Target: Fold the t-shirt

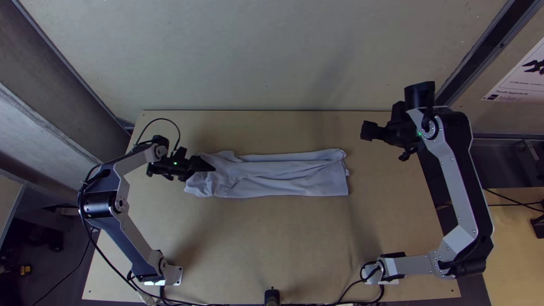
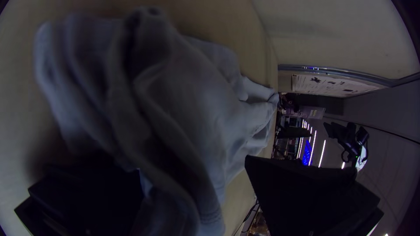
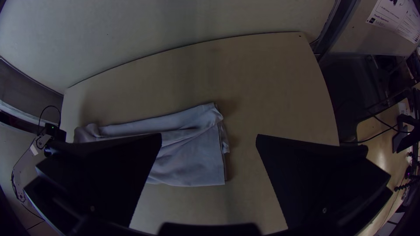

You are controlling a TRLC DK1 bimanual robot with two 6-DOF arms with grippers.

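Wooden table, foreground; mid-frame, t-shirt as folded strip, long axis L–R, extending rightward from nearer L gripper (fingers wide apart at rumpled L end, cloth between, no pinch visible). R gripper, upper R, wide open, empty, well apart; next grasp prob. L end.

T-shirt: soft, matt, creased cloth; tabletop: smooth, matt, light wood. Arm links: smooth metal with a dull sheen; left hand and right hand: matt black, plastic-looking surfaces. Poster: smooth, flat sheet, apparently paper
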